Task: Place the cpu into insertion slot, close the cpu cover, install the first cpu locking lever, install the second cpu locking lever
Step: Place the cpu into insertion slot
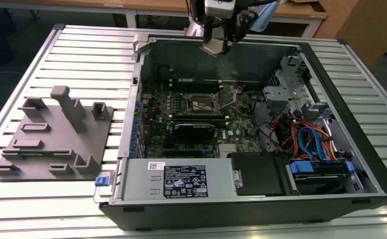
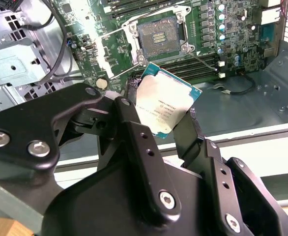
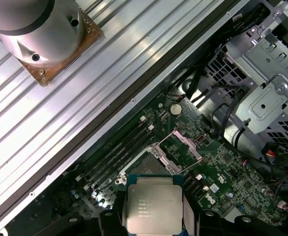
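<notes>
Claw (image 2: 161, 120) pinching cpu (image 2: 166, 98) by its edges, high abv uncovered insertion slot (image 2: 158, 34).

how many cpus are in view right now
1. The cpu is gripped by the gripper above the motherboard. The insertion slot is bare, so no second chip sits there; a spare could lie hidden under the cables.

Computer case (image 1: 246, 215), grey fixture (image 1: 47, 147), slatted table (image 1: 87, 55)
</notes>
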`<state>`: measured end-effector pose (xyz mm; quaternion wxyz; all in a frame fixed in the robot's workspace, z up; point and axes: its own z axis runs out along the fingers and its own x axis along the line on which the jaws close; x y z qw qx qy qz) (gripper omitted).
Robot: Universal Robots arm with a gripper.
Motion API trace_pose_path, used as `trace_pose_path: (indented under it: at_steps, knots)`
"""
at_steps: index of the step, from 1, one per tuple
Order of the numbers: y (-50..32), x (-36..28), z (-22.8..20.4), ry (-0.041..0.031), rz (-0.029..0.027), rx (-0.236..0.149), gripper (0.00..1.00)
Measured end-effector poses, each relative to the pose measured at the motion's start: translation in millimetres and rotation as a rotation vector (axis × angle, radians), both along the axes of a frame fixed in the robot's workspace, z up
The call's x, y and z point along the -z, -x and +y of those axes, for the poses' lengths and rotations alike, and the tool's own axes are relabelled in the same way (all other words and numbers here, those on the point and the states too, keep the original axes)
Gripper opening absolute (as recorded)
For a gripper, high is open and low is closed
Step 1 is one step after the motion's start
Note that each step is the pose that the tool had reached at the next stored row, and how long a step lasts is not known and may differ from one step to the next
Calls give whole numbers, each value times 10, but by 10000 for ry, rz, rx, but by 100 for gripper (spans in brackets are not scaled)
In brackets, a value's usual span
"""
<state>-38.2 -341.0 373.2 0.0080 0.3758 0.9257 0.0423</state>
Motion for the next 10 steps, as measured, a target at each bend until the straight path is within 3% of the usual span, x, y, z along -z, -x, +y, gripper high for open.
trace_pose_path:
  at_steps: [10]
  knots:
    - [0,1,0,0,0,653,54]
